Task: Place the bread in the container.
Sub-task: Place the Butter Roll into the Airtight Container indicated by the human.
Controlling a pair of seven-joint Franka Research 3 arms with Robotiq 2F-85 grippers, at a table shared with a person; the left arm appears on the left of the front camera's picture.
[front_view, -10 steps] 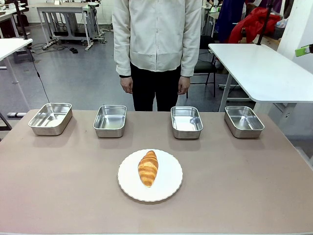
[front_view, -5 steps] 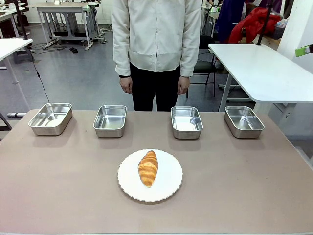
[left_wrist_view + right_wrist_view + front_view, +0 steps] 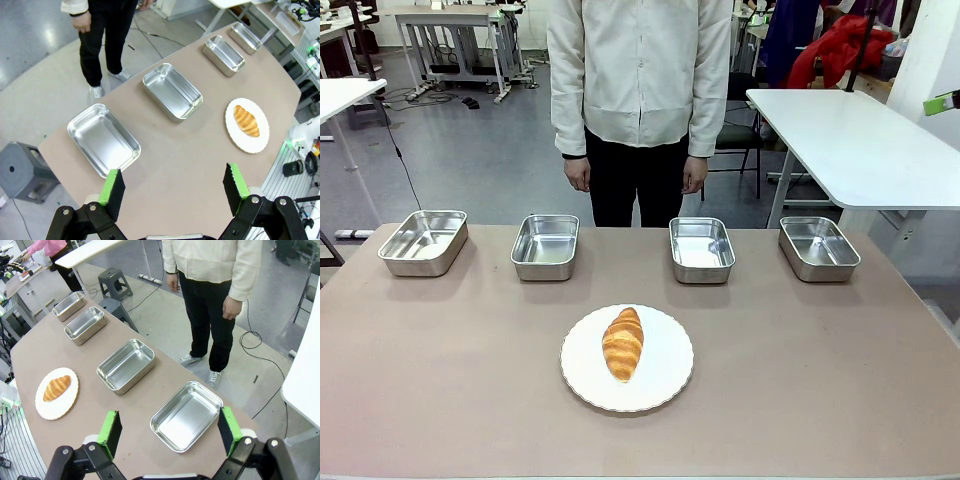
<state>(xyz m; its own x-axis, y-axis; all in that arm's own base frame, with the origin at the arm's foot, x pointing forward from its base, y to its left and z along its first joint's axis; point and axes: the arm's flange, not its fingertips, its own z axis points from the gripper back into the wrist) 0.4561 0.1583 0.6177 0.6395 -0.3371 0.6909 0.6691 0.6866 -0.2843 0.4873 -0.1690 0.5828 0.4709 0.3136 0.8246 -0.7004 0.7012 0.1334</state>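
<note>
**Opening state, before the approach to the bread.** A golden-brown ridged croissant (image 3: 623, 344) lies on a round white scallop-edged plate (image 3: 665, 368). The plate sits midway between the left and right edges of the brown surface (image 3: 820, 380), closer to the near edge. The croissant's long axis runs from near edge to far edge.

Four shiny stainless-steel rectangular trays (image 3: 423, 243) stand empty in a row along the far edge, well apart from one another. The inner-left tray (image 3: 545, 247) and inner-right tray (image 3: 701, 250) are nearest the plate. Which tray is intended cannot be told. A person (image 3: 640, 80) stands beyond the far edge, arms hanging.

The left tool (image 3: 173, 175) and the right tool (image 3: 169, 415) each hover high above the surface. Their green pads are spread fully apart and hold nothing.

**Recommended execution.**
- Descend vertically over the croissant's thick middle.
- Turn the wrist so the pads straddle its short width.
- Close gently, as the crust probably crushes easily.
- Lift straight up so the plate is not dragged along.
- Carry the croissant to an inner tray and lower it below the rolled rim before releasing.
</note>
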